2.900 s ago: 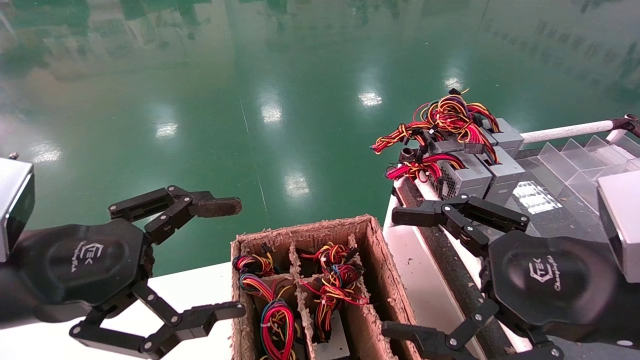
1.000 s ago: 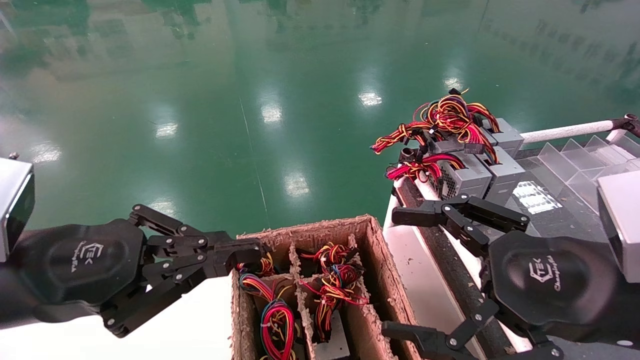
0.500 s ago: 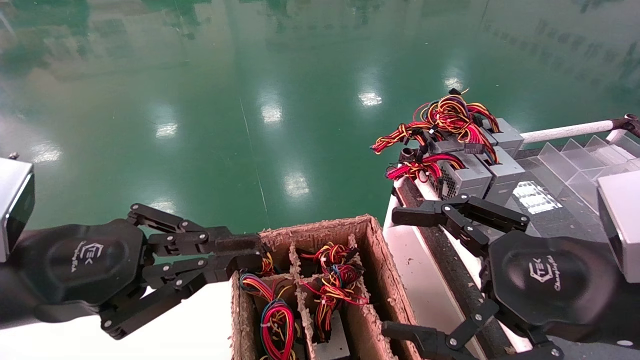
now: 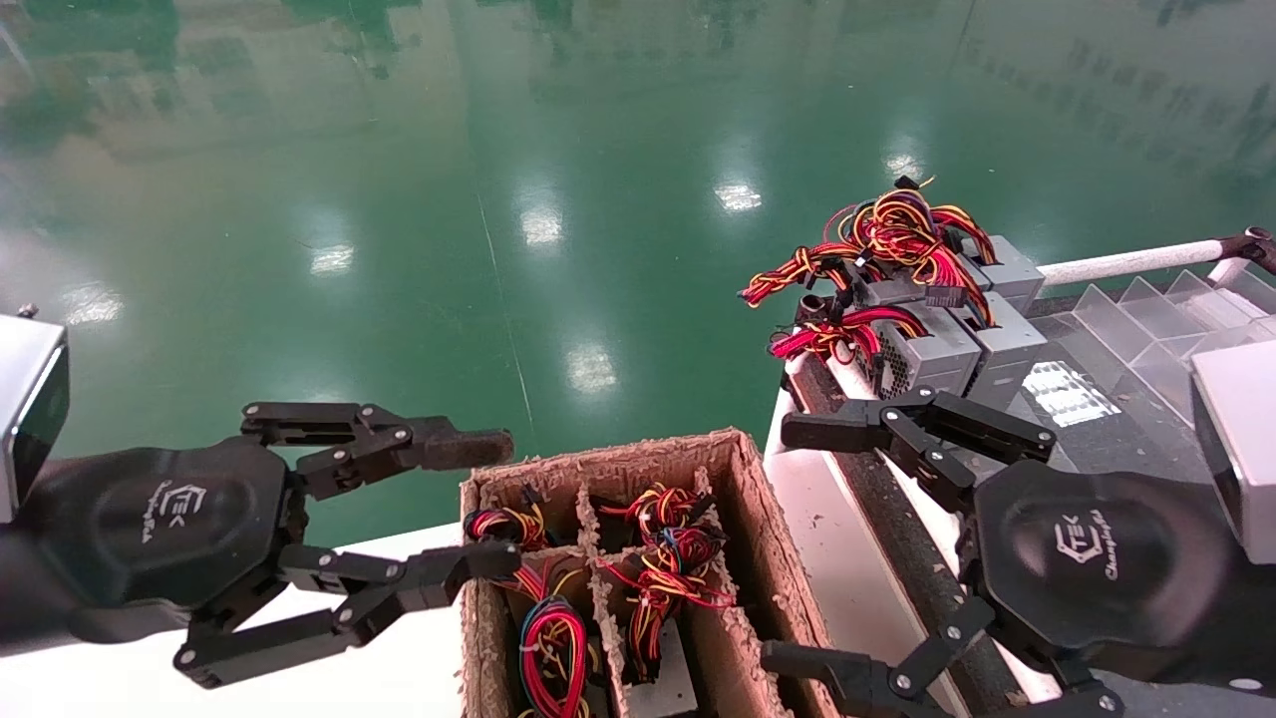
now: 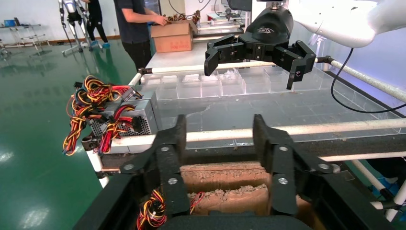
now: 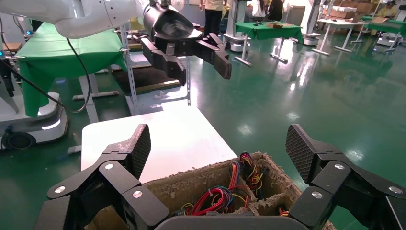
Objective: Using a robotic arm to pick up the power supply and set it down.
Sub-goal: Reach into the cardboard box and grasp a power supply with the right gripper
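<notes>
The task looks barely begun: nothing is lifted and nothing is held. The left hand (image 4: 478, 504) hangs at the near left, its fingers spread moderately wide and empty, their tips straddling the left wall of the cardboard box (image 4: 733, 469), one above the far corner and one at the rim of the left compartment. The right hand (image 4: 797, 543) sits at the near right of the box, spread wide and also empty.

The power supply (image 4: 663, 653) with the multicoloured wires, as far as I can judge, stands in the box's middle compartment, a sliver of its grey casing showing under a loop of red, yellow and blue wires (image 4: 673, 563). The compartment to its left holds another wire bundle (image 4: 548, 638). Still to do, by this reading: reach in, grip, lift, carry, set down. Three similar grey boxes (image 4: 947, 339) already sit at the far right on the dark surface (image 4: 1107, 429), so that is probably the drop place.

Writing: each black palm carries a white logo with a line of script beneath, too small to read with certainty.
</notes>
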Tool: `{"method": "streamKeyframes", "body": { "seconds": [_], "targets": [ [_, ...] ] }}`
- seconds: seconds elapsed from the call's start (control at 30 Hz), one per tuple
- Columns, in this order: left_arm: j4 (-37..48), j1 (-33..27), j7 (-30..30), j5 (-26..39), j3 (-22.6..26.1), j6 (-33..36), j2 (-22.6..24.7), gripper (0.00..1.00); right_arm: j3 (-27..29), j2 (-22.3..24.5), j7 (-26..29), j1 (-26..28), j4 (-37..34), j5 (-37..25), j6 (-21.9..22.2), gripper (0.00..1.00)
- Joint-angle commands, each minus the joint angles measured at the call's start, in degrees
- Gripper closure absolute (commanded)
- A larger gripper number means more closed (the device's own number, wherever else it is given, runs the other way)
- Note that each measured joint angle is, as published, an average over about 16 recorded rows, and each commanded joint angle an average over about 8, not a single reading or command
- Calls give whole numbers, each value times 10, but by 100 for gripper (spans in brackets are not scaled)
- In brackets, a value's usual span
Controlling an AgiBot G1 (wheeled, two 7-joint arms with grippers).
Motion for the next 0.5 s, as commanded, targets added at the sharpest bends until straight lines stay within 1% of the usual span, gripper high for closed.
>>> {"method": "streamKeyframes", "body": {
  "seconds": [0.03,0.3,0.4,0.5],
  "targets": [
    [0,0,0,0,0,0,0,0,0,0,0,0,0,0,0,0],
    [0,0,0,0,0,0,0,0,-9,-3,-2,-2,-9,-22,9,0],
    [0,0,0,0,0,0,0,0,-22,-10,6,3,-10,-46,19,0],
    [0,0,0,0,0,0,0,0,-41,-21,20,13,-5,-83,33,0]
  ]
}}
